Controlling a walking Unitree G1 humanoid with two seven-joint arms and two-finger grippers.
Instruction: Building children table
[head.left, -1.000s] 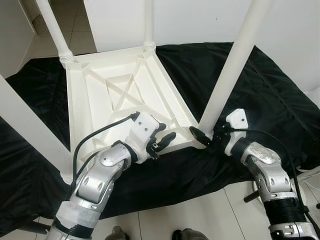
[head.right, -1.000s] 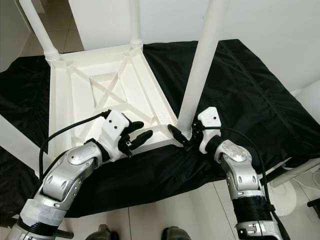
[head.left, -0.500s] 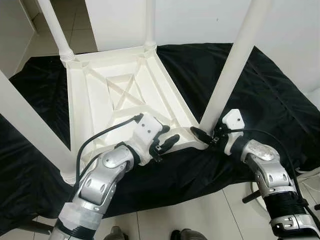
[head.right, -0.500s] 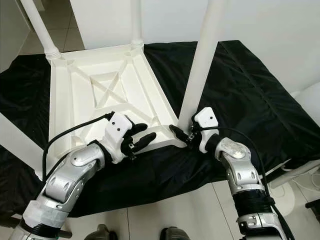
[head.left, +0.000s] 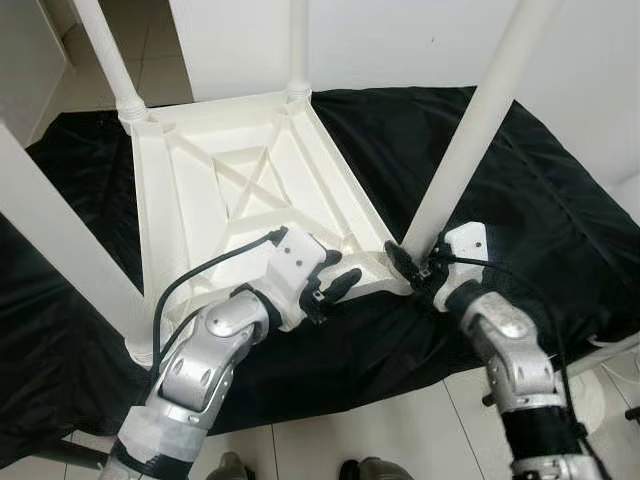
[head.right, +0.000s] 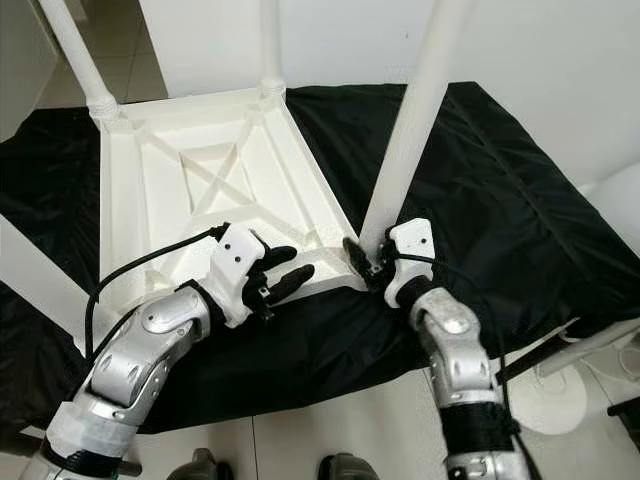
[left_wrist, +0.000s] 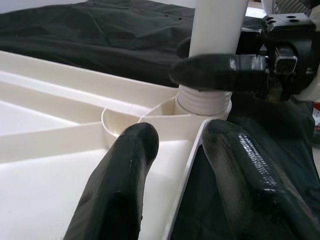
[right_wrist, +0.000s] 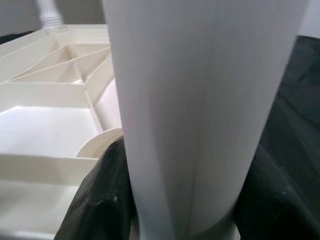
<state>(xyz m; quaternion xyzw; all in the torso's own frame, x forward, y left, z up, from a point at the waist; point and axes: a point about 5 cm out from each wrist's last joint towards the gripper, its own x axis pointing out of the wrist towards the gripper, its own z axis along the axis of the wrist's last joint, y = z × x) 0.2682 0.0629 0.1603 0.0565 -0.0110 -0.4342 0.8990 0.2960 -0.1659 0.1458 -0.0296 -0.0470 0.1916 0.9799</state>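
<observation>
The white plastic table (head.left: 240, 190) lies upside down on a black cloth (head.left: 520, 190) spread over a raised work surface, its ribbed underside facing up and its legs standing up from the corners. The right gripper (head.left: 412, 268) is clamped around the foot of the near right leg (head.left: 470, 130), one black finger on each side of it just above the threaded collar where the leg meets its corner socket. That leg leans a little to the right. The left gripper (head.left: 335, 280) sits at the table's near edge just beside that same corner, its fingers (left_wrist: 120, 190) spread apart and straddling the rim, one inside the frame and one outside over the cloth.
</observation>
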